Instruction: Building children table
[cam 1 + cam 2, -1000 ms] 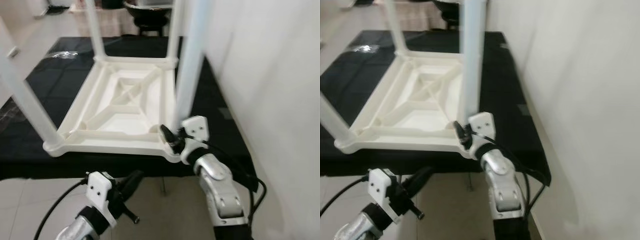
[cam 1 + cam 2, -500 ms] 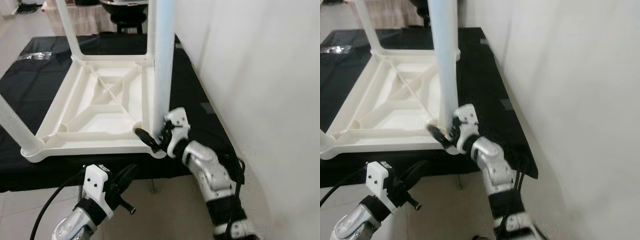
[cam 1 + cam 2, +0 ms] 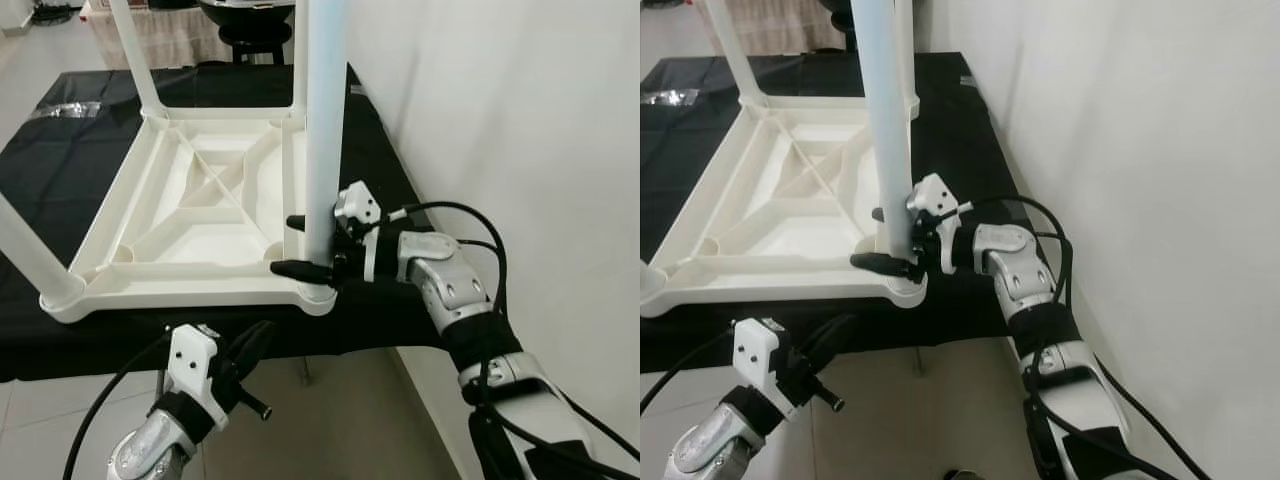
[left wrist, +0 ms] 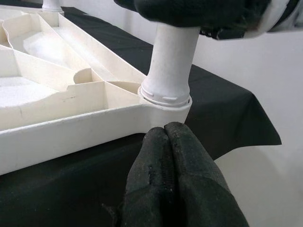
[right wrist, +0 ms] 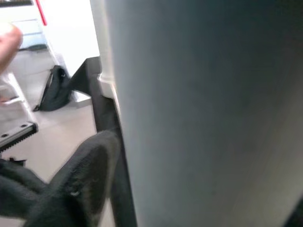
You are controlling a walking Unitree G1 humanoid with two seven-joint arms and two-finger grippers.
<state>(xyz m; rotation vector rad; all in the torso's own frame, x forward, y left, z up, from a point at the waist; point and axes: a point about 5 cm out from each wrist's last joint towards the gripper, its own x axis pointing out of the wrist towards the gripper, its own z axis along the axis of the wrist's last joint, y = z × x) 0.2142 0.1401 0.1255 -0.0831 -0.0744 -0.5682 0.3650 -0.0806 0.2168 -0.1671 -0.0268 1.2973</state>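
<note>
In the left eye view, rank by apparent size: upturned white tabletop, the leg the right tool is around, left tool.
1. Upturned white tabletop
2. Leg held between the right tool's fingers; it looms nearer the camera.
3. Left tool, clearly smallest.

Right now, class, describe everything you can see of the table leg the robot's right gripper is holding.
The table leg is a smooth white plastic-looking tube standing upright in the near right corner socket of the upturned white table top, which lies on a black cloth. A ringed collar marks its base. The right gripper grips it just above the socket, one black finger on each side.
</note>
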